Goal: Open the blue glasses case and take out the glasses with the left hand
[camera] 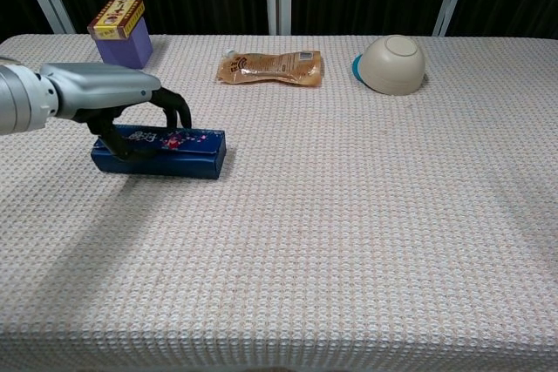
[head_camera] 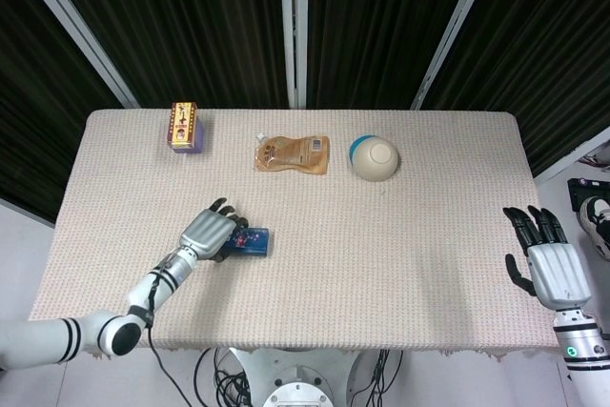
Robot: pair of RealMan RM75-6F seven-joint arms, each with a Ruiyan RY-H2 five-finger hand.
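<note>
The blue glasses case (head_camera: pixel 254 242) (camera: pixel 187 152) lies closed and flat on the table, left of centre. My left hand (head_camera: pixel 208 234) (camera: pixel 109 98) covers its left end and grips it, fingers curled over the top and far edge, thumb against the near side. No glasses show. My right hand (head_camera: pixel 551 269) hangs off the table's right edge with its fingers spread and nothing in it; only the head view shows it.
At the back of the woven-cloth table (head_camera: pixel 400 264) stand a purple and yellow box (head_camera: pixel 183 127) (camera: pixel 120 32), a brown pouch (head_camera: pixel 292 154) (camera: pixel 272 67) lying flat, and a cream bowl (head_camera: pixel 374 158) (camera: pixel 392 64) turned upside down.
</note>
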